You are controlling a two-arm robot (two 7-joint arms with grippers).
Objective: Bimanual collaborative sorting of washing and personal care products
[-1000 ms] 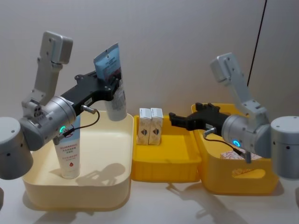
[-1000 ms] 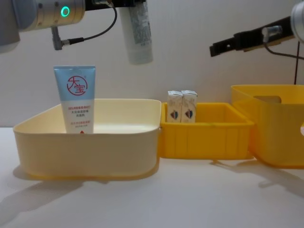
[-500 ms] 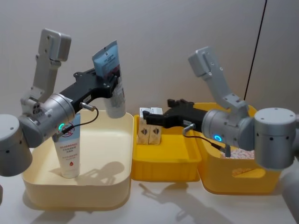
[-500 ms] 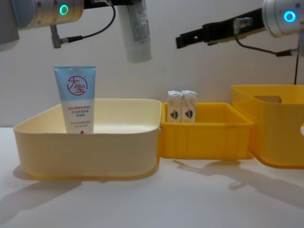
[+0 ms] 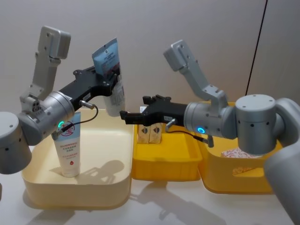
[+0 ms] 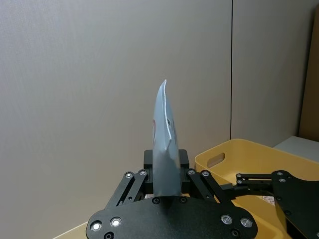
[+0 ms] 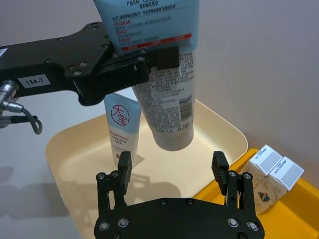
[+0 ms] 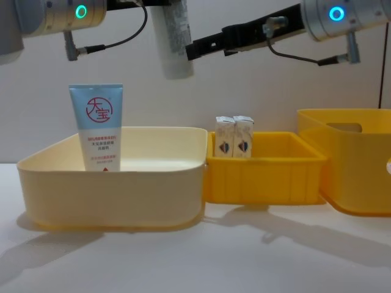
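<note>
Our left gripper (image 5: pixel 114 87) pinches the pale blue and white plastic squeeze tube (image 7: pixel 167 99) at about mid-length. Its fingers press on the tube's two flat faces and hold it in the air over the cream plastic bin (image 5: pixel 75 197). The tube's long axis runs straight up and down: the flat crimped end points up, and the round cap end hangs below the left fingers.

Our right gripper (image 7: pixel 172 167) reaches in level from the other side, its fingers (image 7: pixel 220 164) spread wide with nothing between them. In the right wrist view the cap end lies just ahead of those spread fingers and a little above them, centred on the gap, with the tube's long axis crossing the line of reach squarely. In the chest view the right fingertips sit just beside the tube's lower body; we cannot tell whether they touch it.

We judge the coming move to be a handover. The right fingers would need to go forward and slightly up, then close on the body below the left fingers' hold.
</note>
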